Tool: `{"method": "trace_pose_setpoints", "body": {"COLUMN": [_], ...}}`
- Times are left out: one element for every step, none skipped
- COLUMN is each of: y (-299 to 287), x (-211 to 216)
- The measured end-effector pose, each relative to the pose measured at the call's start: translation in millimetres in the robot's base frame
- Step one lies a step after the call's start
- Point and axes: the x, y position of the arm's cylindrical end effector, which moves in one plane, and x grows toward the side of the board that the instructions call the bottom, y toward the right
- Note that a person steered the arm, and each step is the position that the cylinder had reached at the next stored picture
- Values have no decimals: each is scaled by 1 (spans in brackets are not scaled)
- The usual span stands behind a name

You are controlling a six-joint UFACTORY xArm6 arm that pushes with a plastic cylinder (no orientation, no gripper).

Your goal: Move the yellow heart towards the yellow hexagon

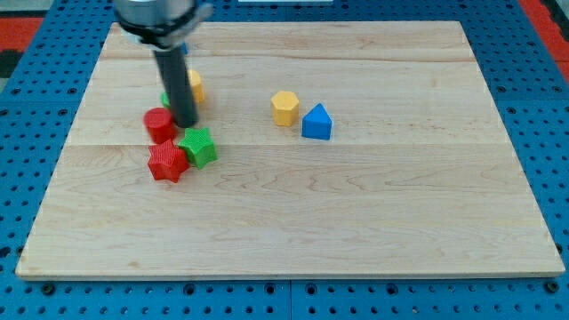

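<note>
The yellow hexagon (284, 108) sits right of the board's middle top, close to a blue block (316, 123) on its right. The yellow heart (196, 85) is at the upper left, mostly hidden behind my rod. My tip (186, 124) rests just below the yellow heart, right beside a red round block (159, 124) on its left. A green block shows only as a sliver (165, 99) behind the rod.
A green star (198, 147) and a red star (166, 162) lie touching each other just below my tip. The wooden board (356, 213) lies on a blue pegboard (27, 133).
</note>
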Motion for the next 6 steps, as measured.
{"method": "trace_pose_setpoints", "body": {"y": [-22, -16, -16, 13, 55, 148], "x": [-46, -63, -78, -32, -18, -19]}}
